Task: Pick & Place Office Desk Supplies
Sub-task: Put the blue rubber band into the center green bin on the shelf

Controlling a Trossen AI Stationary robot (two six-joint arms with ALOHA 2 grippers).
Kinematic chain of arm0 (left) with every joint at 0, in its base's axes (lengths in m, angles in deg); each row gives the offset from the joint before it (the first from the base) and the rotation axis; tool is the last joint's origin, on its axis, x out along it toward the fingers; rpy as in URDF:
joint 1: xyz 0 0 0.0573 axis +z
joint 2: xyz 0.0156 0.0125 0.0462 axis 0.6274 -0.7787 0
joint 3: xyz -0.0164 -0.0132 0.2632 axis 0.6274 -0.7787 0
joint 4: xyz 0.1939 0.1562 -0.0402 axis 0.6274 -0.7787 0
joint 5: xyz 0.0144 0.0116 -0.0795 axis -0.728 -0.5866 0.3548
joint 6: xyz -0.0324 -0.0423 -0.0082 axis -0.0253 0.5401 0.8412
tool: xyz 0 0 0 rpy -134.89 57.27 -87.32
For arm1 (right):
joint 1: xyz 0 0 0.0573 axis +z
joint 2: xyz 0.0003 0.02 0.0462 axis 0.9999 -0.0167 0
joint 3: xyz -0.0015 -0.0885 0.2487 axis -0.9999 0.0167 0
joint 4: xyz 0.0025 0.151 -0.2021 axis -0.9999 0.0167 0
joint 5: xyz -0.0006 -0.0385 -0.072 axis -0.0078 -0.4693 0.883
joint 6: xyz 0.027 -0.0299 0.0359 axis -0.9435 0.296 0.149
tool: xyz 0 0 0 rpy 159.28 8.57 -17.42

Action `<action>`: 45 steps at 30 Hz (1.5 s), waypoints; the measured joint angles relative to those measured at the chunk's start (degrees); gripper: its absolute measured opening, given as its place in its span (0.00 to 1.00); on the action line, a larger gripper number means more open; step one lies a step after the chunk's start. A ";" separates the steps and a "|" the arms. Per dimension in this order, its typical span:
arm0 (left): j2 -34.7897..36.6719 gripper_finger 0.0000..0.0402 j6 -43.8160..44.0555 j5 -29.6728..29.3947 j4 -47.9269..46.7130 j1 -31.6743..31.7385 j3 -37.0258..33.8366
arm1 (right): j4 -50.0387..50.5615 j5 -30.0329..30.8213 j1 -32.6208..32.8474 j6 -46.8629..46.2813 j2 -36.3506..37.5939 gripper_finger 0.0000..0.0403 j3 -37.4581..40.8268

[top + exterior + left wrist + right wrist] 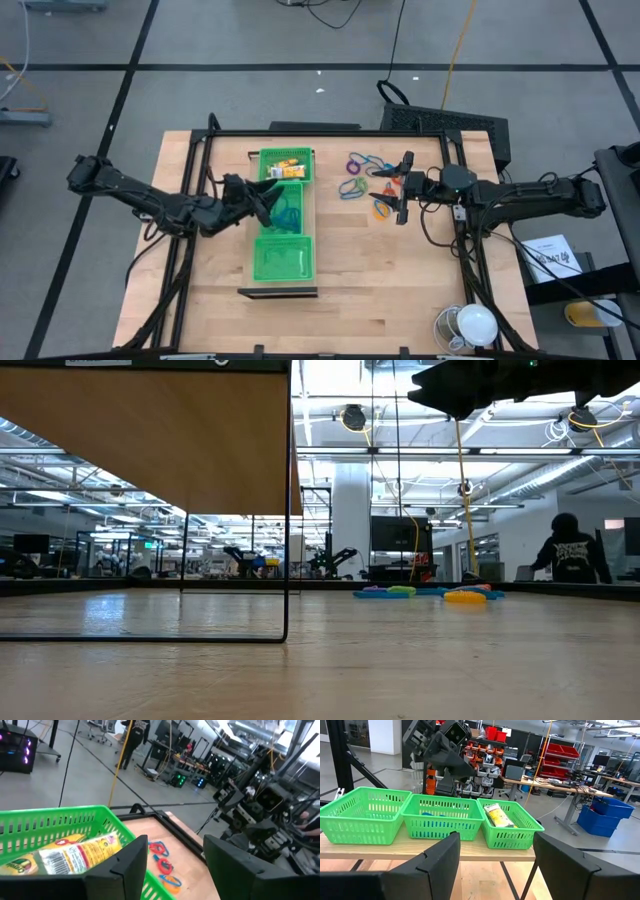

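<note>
Green baskets: a long row of three separate plastic baskets lies down the middle of the wooden table (350,265), its long axis running from the far edge toward the near edge.
Far basket: holds a yellow packet (498,816) with printed labels and small yellow and orange pieces.
Middle basket: holds some blue loops (289,212); the left gripper (267,200) hangs directly over this bin.
Near basket: nothing can be made out inside it.
Left jaws: partly apart with nothing between the fingers (122,867); no loop shows in the gap.
Loose supplies: a scatter of thin loops (366,178) in blue, purple, green and orange-red lies on the bare wood to the right of the baskets, well apart from them.
Right gripper: the right gripper (405,190) sits at the right edge of that scatter, pointing back toward the baskets, jaws wide and holding nothing.
Key relation: the loops lie between the right jaws and the baskets, well below the right fingertips, while the left gripper is across the basket wall from them.
Nearer arm: the right, by a clear margin.
Likely next reach: a long drop onto the closest orange loop (382,208), judging by where it lies.
Loop lie: flat on the wood, so the fingers would need to straddle a thin edge.
</note>
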 joint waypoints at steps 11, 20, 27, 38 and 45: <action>-0.01 0.48 -1.86 -0.05 0.68 -0.02 0.00 | 0.00 -0.01 0.02 0.00 0.00 0.60 0.00; 0.00 0.48 -3.46 -0.03 0.63 -0.02 0.00 | 0.00 -0.01 0.02 -0.01 0.00 0.60 0.00; -0.02 0.48 -3.48 -0.03 0.62 -0.01 0.00 | 0.00 0.00 0.01 -0.02 0.00 0.60 0.00; -0.02 0.48 -3.55 -0.01 0.63 0.00 0.00 | 0.00 -0.01 0.01 0.00 0.01 0.60 0.00; -0.01 0.48 -3.55 -0.01 0.61 -0.02 0.00 | 0.00 -0.02 0.02 0.00 -0.01 0.61 0.00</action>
